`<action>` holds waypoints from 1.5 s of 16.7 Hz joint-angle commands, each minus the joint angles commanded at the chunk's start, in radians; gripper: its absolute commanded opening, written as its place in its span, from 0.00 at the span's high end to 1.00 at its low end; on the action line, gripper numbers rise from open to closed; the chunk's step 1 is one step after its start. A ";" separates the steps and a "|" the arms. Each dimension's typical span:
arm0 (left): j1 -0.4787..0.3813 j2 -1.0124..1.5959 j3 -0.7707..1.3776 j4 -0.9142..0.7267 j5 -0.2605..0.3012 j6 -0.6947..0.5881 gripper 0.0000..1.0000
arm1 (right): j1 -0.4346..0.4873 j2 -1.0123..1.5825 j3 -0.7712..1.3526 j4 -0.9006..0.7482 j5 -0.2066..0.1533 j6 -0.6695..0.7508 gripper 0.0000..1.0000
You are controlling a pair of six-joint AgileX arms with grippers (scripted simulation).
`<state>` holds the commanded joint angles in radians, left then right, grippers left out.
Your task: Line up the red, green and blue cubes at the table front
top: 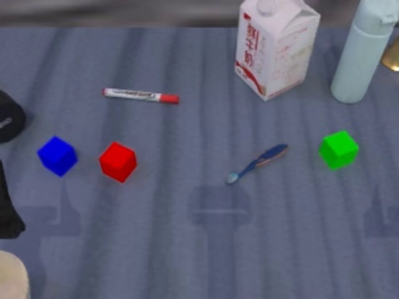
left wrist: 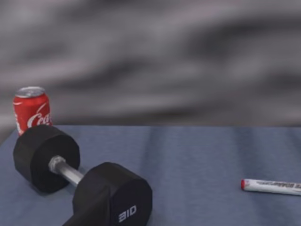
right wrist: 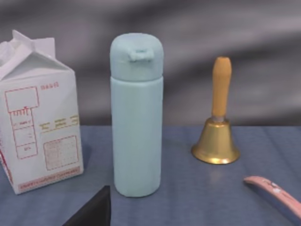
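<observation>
Three cubes rest on the grey-blue table [top: 187,261] in the top view. The blue cube [top: 57,155] is at the left, with the red cube [top: 118,161] a short gap to its right. The green cube [top: 338,149] sits alone far to the right. None of them shows in either wrist view. The tip of my left gripper appears at the left edge of the top view; the arms' shadows fall along the table front. A dark wedge of my right gripper [right wrist: 94,212] pokes into the right wrist view. My left gripper shows at the bottom of the left wrist view.
A red-capped marker [top: 140,95] [left wrist: 273,186] lies behind the red cube. A blue spoon [top: 259,163] lies mid-table. The milk carton [top: 275,47] [right wrist: 40,127], pale bottle [top: 361,53] [right wrist: 136,117] and bell [right wrist: 216,141] stand back right. A dumbbell [left wrist: 80,179] and can [left wrist: 31,110] are at the left.
</observation>
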<state>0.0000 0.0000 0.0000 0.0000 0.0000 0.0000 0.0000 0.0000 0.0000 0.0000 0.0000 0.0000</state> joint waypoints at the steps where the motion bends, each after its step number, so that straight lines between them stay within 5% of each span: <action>1: 0.000 0.000 0.000 0.000 0.000 0.000 0.00 | 0.000 0.000 0.000 0.000 0.000 0.000 0.00; 9: -0.049 0.292 0.263 -0.161 -0.002 0.028 0.00 | 0.000 0.000 0.000 0.000 0.000 0.000 0.00; 25: -0.291 1.863 1.458 -1.019 0.006 0.175 0.00 | 0.000 0.000 0.000 0.000 0.000 0.000 0.00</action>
<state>-0.2912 1.8634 1.4582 -1.0186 0.0062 0.1750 0.0000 0.0000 0.0000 0.0000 0.0000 0.0000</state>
